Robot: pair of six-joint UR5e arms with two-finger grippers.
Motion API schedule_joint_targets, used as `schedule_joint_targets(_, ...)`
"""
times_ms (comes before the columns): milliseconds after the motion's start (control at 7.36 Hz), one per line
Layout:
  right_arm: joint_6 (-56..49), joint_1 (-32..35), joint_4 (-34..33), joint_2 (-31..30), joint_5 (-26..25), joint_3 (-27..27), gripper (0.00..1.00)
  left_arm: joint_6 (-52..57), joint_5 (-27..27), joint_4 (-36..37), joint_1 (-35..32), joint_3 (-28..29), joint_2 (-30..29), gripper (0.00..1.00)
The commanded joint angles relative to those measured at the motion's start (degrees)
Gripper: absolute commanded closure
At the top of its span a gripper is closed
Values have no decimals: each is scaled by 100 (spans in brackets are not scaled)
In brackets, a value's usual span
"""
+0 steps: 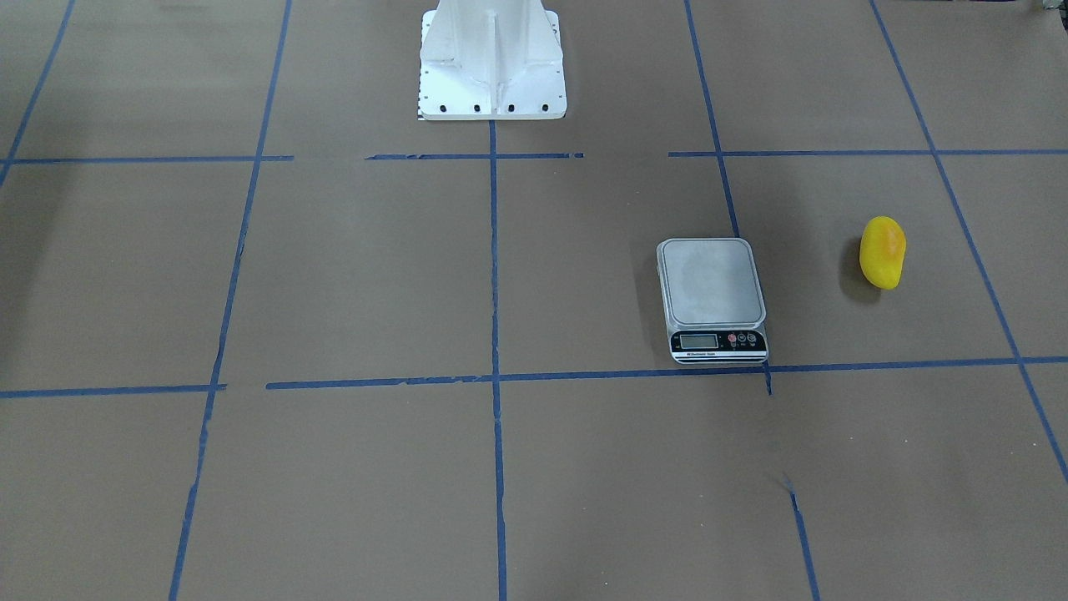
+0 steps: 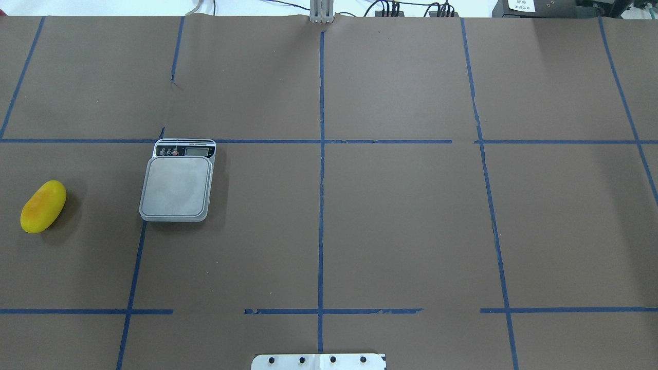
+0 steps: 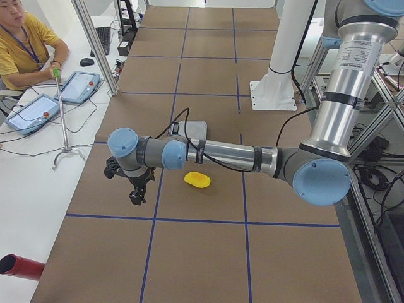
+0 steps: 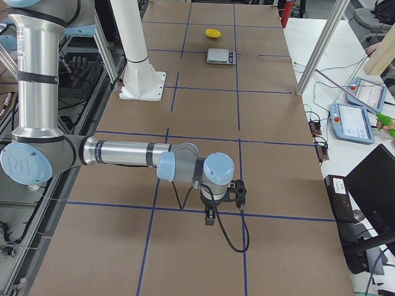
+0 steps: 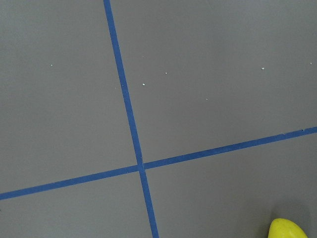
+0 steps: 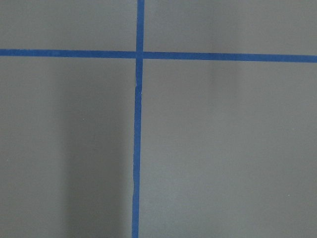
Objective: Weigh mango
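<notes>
Brown table (image 2: 401,216) bears mango (image 2: 43,206) apart from scale (image 2: 177,185)

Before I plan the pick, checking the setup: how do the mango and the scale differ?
The mango is bright yellow and rounded; the scale is grey and flat. The mango is narrower than the scale. The mango lies slanted to the tape lines; the scale sits nearly square. Both rest on the table, apart, on the robot's left.
</notes>
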Motion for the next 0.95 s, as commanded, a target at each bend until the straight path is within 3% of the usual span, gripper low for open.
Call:
schedule_joint_targets(0, 0, 0, 0, 0, 0, 0, 0, 113, 4, 37, -76, -200, 162, 0)
schedule_joint_targets(543, 0, 0, 0, 0, 0, 0, 0, 114, 4, -51, -77, -516, 443, 0)
schedule_joint_targets(815, 0, 0, 0, 0, 0, 0, 0, 97, -13, -592, -60, -632, 638, 0)
